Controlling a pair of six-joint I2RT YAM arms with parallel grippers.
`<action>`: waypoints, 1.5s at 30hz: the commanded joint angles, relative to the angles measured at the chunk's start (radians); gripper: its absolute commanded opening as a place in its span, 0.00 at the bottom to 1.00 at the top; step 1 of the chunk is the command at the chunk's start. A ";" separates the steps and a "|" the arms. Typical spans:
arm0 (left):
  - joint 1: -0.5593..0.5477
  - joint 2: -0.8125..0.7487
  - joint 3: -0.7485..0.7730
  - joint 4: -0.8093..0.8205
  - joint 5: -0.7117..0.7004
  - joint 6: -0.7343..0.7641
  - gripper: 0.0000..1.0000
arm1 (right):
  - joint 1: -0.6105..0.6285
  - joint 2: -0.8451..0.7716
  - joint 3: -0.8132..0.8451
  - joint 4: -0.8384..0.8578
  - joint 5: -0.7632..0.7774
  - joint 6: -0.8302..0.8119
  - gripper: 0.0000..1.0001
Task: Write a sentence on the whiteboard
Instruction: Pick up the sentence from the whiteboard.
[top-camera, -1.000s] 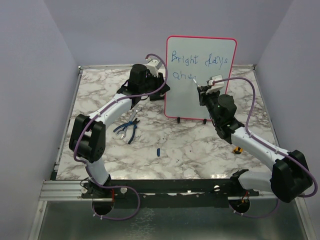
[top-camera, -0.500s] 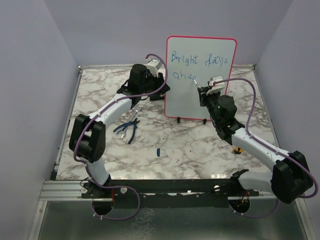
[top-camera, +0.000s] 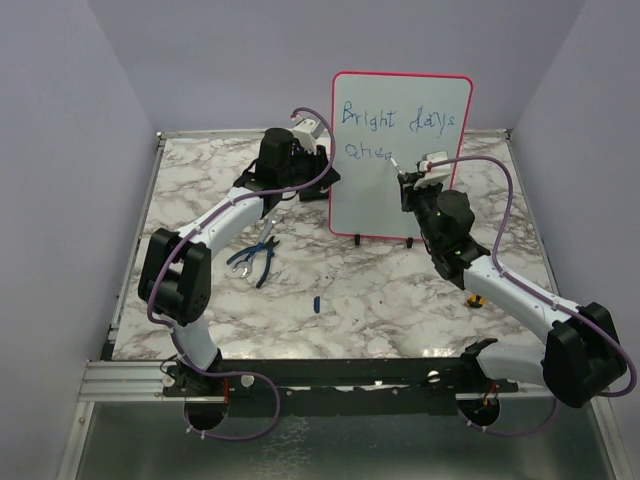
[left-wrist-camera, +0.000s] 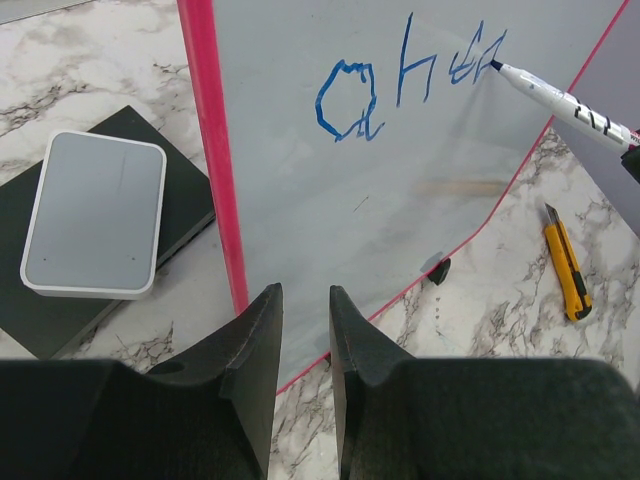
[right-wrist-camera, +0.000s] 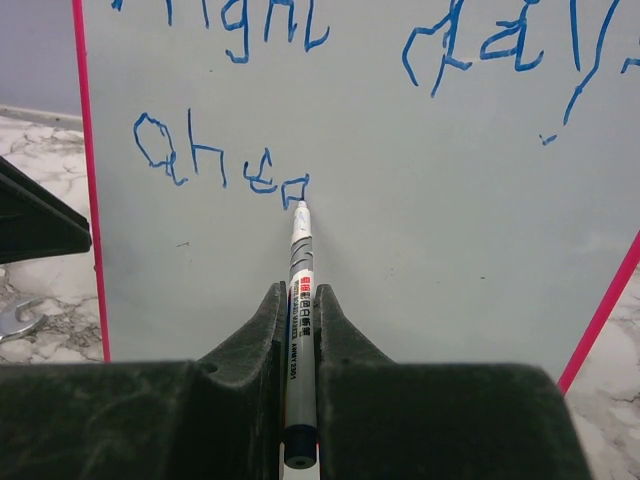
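Inside clamped right end effector, marker

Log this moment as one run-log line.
left pincer: empty, near whiteboard edge | right pincer: shut on marker, tip at last letter | sentence: "Bright days ahea", unfinished

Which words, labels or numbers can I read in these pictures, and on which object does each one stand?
"Bright days": blue handwriting, top line of the whiteboard.
"ahea": blue handwriting, second line, unfinished, at the marker tip.
Print on the marker barrel: too small to read.
Yellow utility knife: no text visible.
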 joint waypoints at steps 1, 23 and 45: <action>-0.006 -0.019 -0.004 -0.007 -0.002 0.015 0.27 | 0.000 -0.009 0.034 0.014 0.032 -0.018 0.01; -0.007 -0.026 -0.005 -0.007 -0.004 0.016 0.27 | 0.001 -0.014 0.003 0.010 0.023 0.000 0.01; -0.008 -0.040 -0.009 -0.009 -0.009 0.015 0.27 | 0.000 -0.041 -0.038 -0.023 0.030 0.022 0.01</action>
